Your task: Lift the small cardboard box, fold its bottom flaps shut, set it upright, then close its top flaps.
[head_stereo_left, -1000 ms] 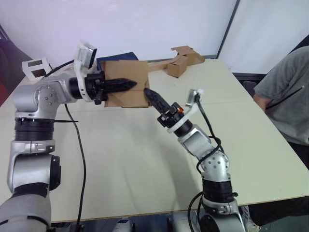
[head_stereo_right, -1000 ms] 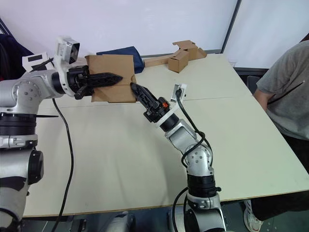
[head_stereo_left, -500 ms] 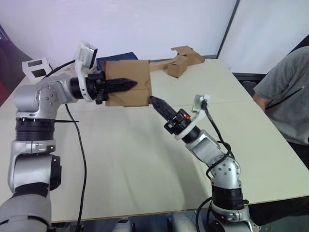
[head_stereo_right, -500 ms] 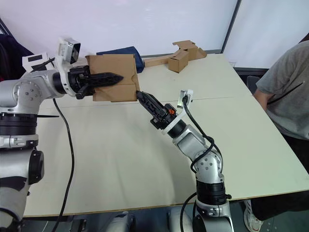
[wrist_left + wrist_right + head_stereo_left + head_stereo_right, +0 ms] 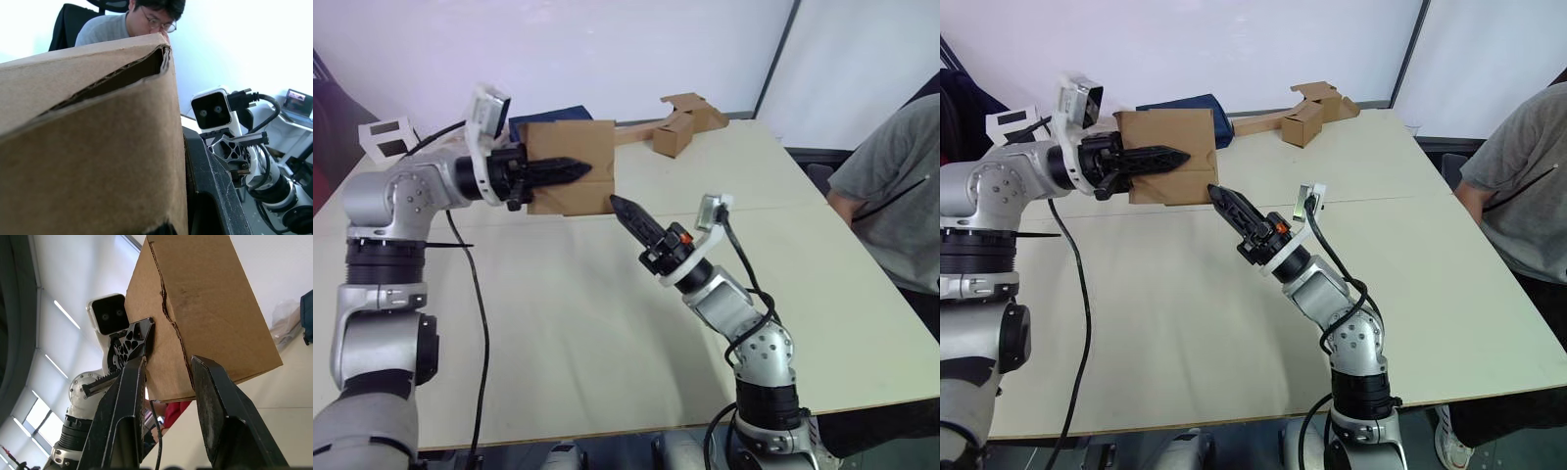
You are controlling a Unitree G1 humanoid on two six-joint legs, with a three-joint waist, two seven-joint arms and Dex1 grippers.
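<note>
The small cardboard box (image 5: 573, 142) is held in the air over the table's far left. My left gripper (image 5: 585, 169) is shut on it, one black finger lying across its near face. In the left wrist view the box wall (image 5: 98, 147) sits against that finger (image 5: 210, 196). A slit between folded flaps runs along the end seen in the right wrist view (image 5: 210, 308). My right gripper (image 5: 617, 204) points up at the box's lower right corner from just below it, not touching. Its fingers (image 5: 220, 421) stand apart, open and holding nothing.
Brown cardboard pieces joined in a strip (image 5: 680, 122) lie at the table's far edge, with a dark blue cloth (image 5: 553, 116) behind the held box. A small white box (image 5: 386, 137) sits far left. A person in grey (image 5: 891, 186) sits at the right. The cream table (image 5: 558, 323) spreads below.
My right gripper has drawn back and down from the box's lower right edge, where its tip was touching a second ago. The left gripper and the box have stayed put.
</note>
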